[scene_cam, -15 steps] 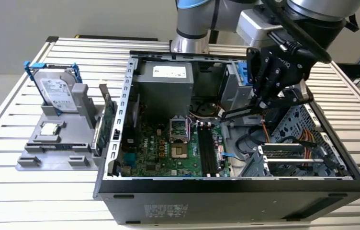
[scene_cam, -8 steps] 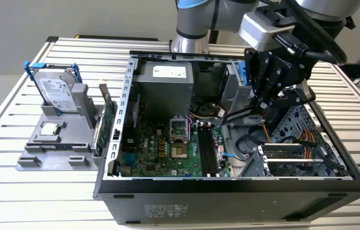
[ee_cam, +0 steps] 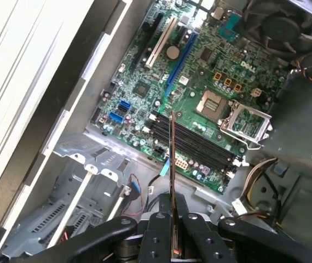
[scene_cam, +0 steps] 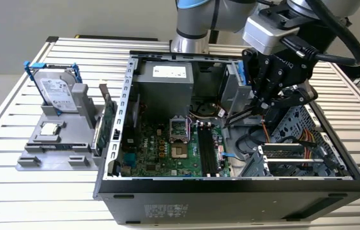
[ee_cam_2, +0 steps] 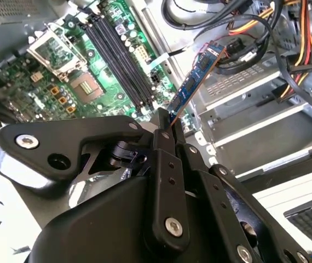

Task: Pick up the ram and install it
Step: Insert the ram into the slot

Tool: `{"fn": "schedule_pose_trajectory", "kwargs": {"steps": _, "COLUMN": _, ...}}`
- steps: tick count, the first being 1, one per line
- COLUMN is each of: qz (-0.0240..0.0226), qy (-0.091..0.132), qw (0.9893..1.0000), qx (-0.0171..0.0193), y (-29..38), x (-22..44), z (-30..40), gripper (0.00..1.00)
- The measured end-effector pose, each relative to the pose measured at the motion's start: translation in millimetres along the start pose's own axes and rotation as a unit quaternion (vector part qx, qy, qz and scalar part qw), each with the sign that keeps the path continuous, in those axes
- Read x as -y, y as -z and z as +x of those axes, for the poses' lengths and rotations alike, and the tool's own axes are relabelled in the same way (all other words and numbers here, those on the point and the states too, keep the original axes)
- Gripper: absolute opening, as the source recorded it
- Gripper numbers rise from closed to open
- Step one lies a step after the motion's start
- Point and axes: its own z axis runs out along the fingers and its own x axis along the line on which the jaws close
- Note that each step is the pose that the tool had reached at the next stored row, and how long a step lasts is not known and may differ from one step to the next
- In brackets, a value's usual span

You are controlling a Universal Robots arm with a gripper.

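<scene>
My gripper (scene_cam: 263, 105) hangs over the right-hand side of the open computer case (scene_cam: 231, 184) in the exterior view, above the drive cage. It is shut on the ram (ee_cam_2: 195, 79), a slim blue stick that juts out from between the fingertips. In the first wrist view the ram (ee_cam: 172, 159) shows edge-on as a thin strip rising from the gripper (ee_cam: 173, 219). The black memory slots (ee_cam: 200, 143) on the green motherboard (scene_cam: 161, 153) lie below and to one side of the stick, apart from it. Both wrist views show those slots (ee_cam_2: 117, 52) holding no stick.
A grey holder (scene_cam: 33, 160) at the exterior view's left carries a hard drive (scene_cam: 59, 93), a small silver chip (scene_cam: 51, 128) and a green expansion card (scene_cam: 106, 122). Inside the case are the power supply (scene_cam: 167, 79), CPU socket (scene_cam: 178, 129), loose cables (ee_cam_2: 304, 49) and metal drive cage (scene_cam: 295, 155).
</scene>
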Motion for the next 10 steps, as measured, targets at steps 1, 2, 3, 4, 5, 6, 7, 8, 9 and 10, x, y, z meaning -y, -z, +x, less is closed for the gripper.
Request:
{"fn": "schedule_pose_trajectory", "kwargs": {"steps": 1, "qz": -0.0002, "qy": 0.005, "qw": 1.0000, "qx": -0.0002, "y": 0.0, "x": 0.0, "z": 0.0, "gripper": 0.00}}
{"fn": "schedule_pose_trajectory", "kwargs": {"steps": 2, "qz": -0.0003, "qy": 0.011, "qw": 0.9999, "qx": -0.0004, "y": 0.0, "x": 0.0, "z": 0.0, "gripper": 0.00}}
{"fn": "schedule_pose_trajectory", "kwargs": {"steps": 3, "qz": -0.0005, "qy": 0.017, "qw": 0.9999, "qx": -0.0006, "y": 0.0, "x": 0.0, "z": 0.0, "gripper": 0.00}}
{"fn": "schedule_pose_trajectory", "kwargs": {"steps": 4, "qz": -0.0007, "qy": 0.023, "qw": 0.9997, "qx": -0.0009, "y": 0.0, "x": 0.0, "z": 0.0, "gripper": 0.00}}
{"fn": "schedule_pose_trajectory", "kwargs": {"steps": 5, "qz": -0.0009, "qy": 0.029, "qw": 0.9996, "qx": -0.0011, "y": 0.0, "x": 0.0, "z": 0.0, "gripper": 0.00}}
{"fn": "schedule_pose_trajectory", "kwargs": {"steps": 6, "qz": -0.0011, "qy": 0.035, "qw": 0.9994, "qx": -0.0013, "y": 0.0, "x": 0.0, "z": 0.0, "gripper": 0.00}}
{"fn": "schedule_pose_trajectory", "kwargs": {"steps": 7, "qz": -0.0013, "qy": 0.041, "qw": 0.9992, "qx": -0.0016, "y": 0.0, "x": 0.0, "z": 0.0, "gripper": 0.00}}
{"fn": "schedule_pose_trajectory", "kwargs": {"steps": 8, "qz": -0.0014, "qy": 0.046, "qw": 0.9989, "qx": -0.0018, "y": 0.0, "x": 0.0, "z": 0.0, "gripper": 0.00}}
{"fn": "schedule_pose_trajectory", "kwargs": {"steps": 9, "qz": -0.0016, "qy": 0.052, "qw": 0.9986, "qx": -0.0020, "y": 0.0, "x": 0.0, "z": 0.0, "gripper": 0.00}}
{"fn": "schedule_pose_trajectory", "kwargs": {"steps": 10, "qz": -0.0018, "qy": 0.057, "qw": 0.9983, "qx": -0.0023, "y": 0.0, "x": 0.0, "z": 0.0, "gripper": 0.00}}
